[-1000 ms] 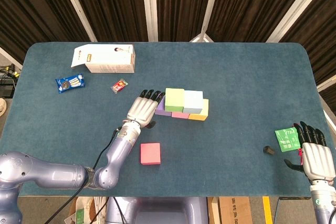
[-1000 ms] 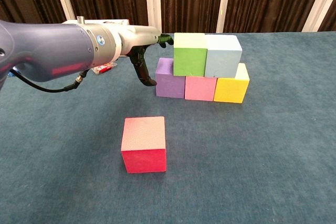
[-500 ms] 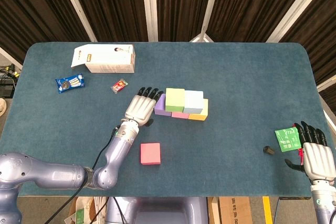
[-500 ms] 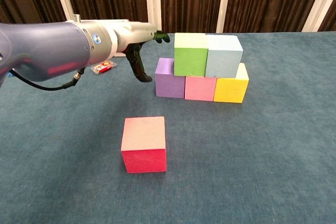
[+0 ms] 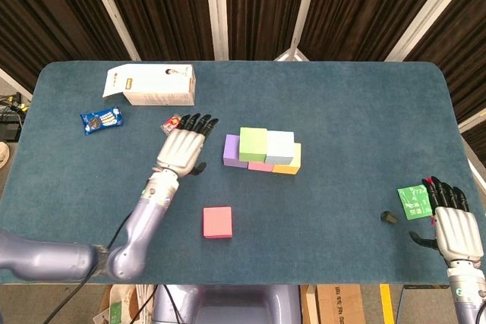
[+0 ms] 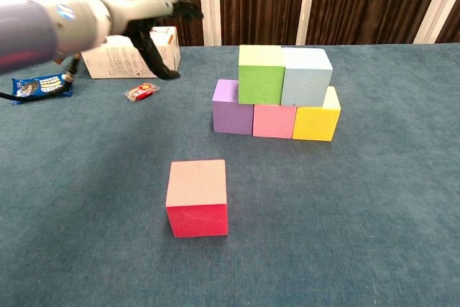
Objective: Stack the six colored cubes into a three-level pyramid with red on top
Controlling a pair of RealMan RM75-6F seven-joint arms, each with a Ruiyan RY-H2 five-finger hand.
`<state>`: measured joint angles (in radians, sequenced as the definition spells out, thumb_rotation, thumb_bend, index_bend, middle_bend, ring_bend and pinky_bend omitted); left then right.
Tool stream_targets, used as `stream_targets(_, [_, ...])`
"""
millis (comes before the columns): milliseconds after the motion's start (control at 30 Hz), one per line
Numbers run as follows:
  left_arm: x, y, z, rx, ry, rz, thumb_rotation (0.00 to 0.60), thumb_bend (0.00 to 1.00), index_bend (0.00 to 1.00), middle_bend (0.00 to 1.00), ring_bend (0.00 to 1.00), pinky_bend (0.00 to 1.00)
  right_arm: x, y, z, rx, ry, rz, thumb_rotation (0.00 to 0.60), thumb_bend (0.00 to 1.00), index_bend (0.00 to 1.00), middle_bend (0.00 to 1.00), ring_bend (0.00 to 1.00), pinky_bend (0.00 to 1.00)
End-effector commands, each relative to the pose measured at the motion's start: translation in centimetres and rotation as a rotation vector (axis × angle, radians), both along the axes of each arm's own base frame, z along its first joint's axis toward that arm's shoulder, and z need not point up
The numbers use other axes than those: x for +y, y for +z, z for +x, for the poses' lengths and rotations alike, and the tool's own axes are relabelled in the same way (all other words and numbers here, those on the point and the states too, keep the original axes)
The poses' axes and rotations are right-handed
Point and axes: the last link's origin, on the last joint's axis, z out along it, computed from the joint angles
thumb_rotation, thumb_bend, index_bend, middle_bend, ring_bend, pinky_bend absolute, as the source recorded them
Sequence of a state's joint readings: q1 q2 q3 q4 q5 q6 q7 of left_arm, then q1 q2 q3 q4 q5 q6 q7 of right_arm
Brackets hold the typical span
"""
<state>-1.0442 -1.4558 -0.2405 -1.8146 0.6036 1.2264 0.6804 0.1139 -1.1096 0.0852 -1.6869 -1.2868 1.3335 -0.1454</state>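
A purple cube (image 6: 231, 107), a pink cube (image 6: 274, 121) and a yellow cube (image 6: 317, 118) form a row on the table. A green cube (image 6: 260, 74) and a light blue cube (image 6: 307, 76) sit on top of them. The red cube (image 6: 197, 198) (image 5: 217, 221) lies alone nearer the front edge. My left hand (image 5: 181, 149) (image 6: 147, 12) hovers open, fingers extended, to the left of the stack and holds nothing. My right hand (image 5: 456, 231) hovers open at the table's right front corner, far from the cubes.
A white box (image 5: 150, 84), a blue snack packet (image 5: 102, 120) and a small red wrapper (image 6: 141, 91) lie at the back left. A green card (image 5: 414, 201) and a small dark object (image 5: 389, 217) lie near my right hand.
My left hand has pulled away from the purple cube, moving left and upward. The cubes have not moved. My right hand has stayed about where it was.
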Motion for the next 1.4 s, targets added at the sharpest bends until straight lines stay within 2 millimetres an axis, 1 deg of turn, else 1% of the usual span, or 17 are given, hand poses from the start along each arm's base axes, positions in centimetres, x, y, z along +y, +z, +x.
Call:
stream_targets(33, [-2.2,5.3,-3.4,-0.168,-0.006,0.068,0.600,0.36,0.06,0.03,0.00,0.00,0.2,-0.2,0.4,-0.029,0.015,0.031,0.600,0.17,0.00,0.00,0.00,0.00])
stream_targets(67, [-2.6,6.0,-4.1,-0.180,-0.009,0.077,0.600,0.36,0.06,0.03,0.00,0.00,0.3,-0.2,0.5,-0.038,0.019,0.040,0.600,0.17,0.00,0.00,0.00,0.00])
stream_targets(200, [-5.0,9.8,-8.8,-0.199,-0.008,0.124,0.600,0.36,0.06,0.02,0.00,0.00,0.7,-0.8,1.7,-0.105,0.057,0.108,0.600,0.17,0.00,0.00,0.00,0.00])
stream_targets(267, [-6.1,11.2,-11.0,-0.191,-0.007,0.145,0.600,0.36,0.06,0.02,0.00,0.00,0.8,-1.2,2.4,-0.121,0.084,0.148,0.600,0.17,0.00,0.00,0.00,0.00])
stream_targets(300, [-6.5,11.6,-11.6,-0.191,-0.010,0.150,0.600,0.36,0.06,0.02,0.00,0.00,0.8,-1.2,2.6,-0.125,0.091,0.160,0.600,0.17,0.00,0.00,0.00,0.00])
stream_targets(367, [-7.6,12.7,-13.4,-0.189,-0.013,0.166,0.600,0.36,0.06,0.02,0.00,0.00,0.6,-1.6,3.6,-0.141,0.112,0.205,0.600,0.17,0.00,0.00,0.00,0.00])
stream_targets(467, [-9.3,13.9,-15.4,-0.203,-0.023,0.177,0.600,0.36,0.06,0.02,0.00,0.00,0.5,-1.9,5.0,-0.171,0.126,0.268,0.600,0.17,0.00,0.00,0.00,0.00])
stream_targets(567, [-10.7,14.7,-16.7,-0.211,-0.033,0.188,0.600,0.36,0.06,0.02,0.00,0.00,0.3,-2.2,6.2,-0.216,0.135,0.313,0.600,0.17,0.00,0.00,0.00,0.00])
stream_targets(667, [-12.9,15.9,-18.4,-0.222,-0.052,0.231,0.600,0.36,0.06,0.01,0.00,0.00,-0.1,-2.9,7.6,-0.272,0.143,0.367,0.600,0.17,0.00,0.00,0.00,0.00])
stream_targets(733, [-14.2,16.3,-19.2,-0.236,-0.061,0.260,0.600,0.36,0.06,0.01,0.00,0.00,-0.3,-3.4,8.4,-0.277,0.155,0.387,0.600,0.17,0.00,0.00,0.00,0.00])
stream_targets(867, [-16.1,16.5,-20.7,-0.260,-0.061,0.301,0.600,0.36,0.06,0.01,0.00,0.00,-0.4,-4.8,9.9,-0.266,0.185,0.422,0.600,0.17,0.00,0.00,0.00,0.00])
stream_targets(967, [-17.0,16.2,-21.7,-0.251,-0.029,0.312,0.600,0.36,0.06,0.01,0.00,0.00,-0.3,-6.0,11.3,-0.259,0.209,0.447,0.600,0.17,0.00,0.00,0.00,0.00])
stream_targets(1000, [-17.1,16.1,-21.9,-0.246,-0.023,0.314,0.600,0.36,0.06,0.01,0.00,0.00,-0.3,-6.2,11.6,-0.257,0.214,0.451,0.600,0.17,0.00,0.00,0.00,0.00])
stream_targets(1200, [-17.6,14.8,-22.8,-0.208,0.034,0.336,0.600,0.36,0.06,0.01,0.00,0.00,-0.5,-8.5,15.0,-0.283,0.252,0.461,0.600,0.17,0.00,0.00,0.00,0.00])
stream_targets(1400, [-17.4,13.9,-23.2,-0.190,0.061,0.343,0.600,0.36,0.06,0.01,0.00,0.00,-1.8,-9.9,17.8,-0.297,0.271,0.463,0.600,0.17,0.00,0.00,0.00,0.00])
